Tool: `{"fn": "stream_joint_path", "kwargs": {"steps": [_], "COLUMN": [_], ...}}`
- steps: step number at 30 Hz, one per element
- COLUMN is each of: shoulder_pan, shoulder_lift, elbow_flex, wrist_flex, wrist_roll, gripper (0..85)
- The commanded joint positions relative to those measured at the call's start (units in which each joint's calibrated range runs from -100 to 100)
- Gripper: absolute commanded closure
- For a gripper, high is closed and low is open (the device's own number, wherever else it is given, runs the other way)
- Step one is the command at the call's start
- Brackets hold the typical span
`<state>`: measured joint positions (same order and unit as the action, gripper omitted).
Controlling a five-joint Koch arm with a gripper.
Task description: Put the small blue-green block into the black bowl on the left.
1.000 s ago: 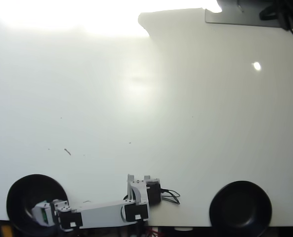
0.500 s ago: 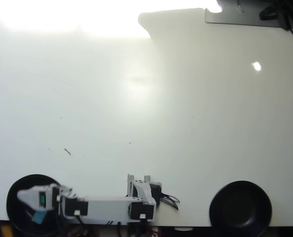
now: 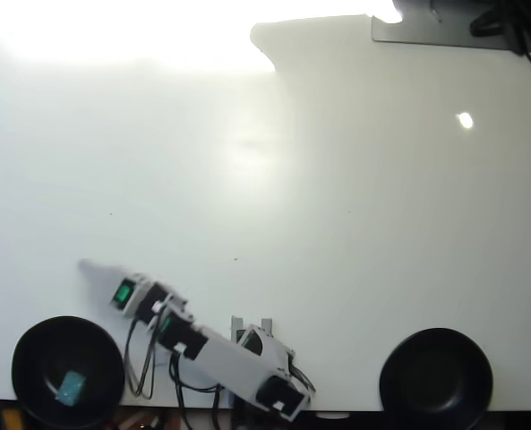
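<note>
Fingers (image 3: 95,269) blurred, opening cannot be told, nothing visibly held; small blue-green block (image 3: 70,388) lies inside the black bowl (image 3: 32,358) (overhead view); risk: dangling cables snagging the rim.

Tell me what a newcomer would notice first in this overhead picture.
Two black bowls sit at the bottom edge of a bright white table. The left bowl holds a small blue-green block; the right bowl looks empty. Between them, the arm reaches up-left, its pincer over the table.
</note>
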<state>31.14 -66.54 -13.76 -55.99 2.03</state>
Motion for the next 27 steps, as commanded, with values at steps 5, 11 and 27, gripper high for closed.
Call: {"fn": "stream_joint_path", "kwargs": {"steps": [5, 11, 27], "shoulder_pan": [-6.5, -11.7, -23.9], "shoulder_lift": [-13.1, -20.4, -33.0], "elbow_flex": [-10.5, -22.3, -47.1], "wrist_flex": [11.8, 19.1, 32.8], "wrist_roll": [0.0, 0.0, 0.0], "gripper": [38.4, 39.0, 39.0]}}
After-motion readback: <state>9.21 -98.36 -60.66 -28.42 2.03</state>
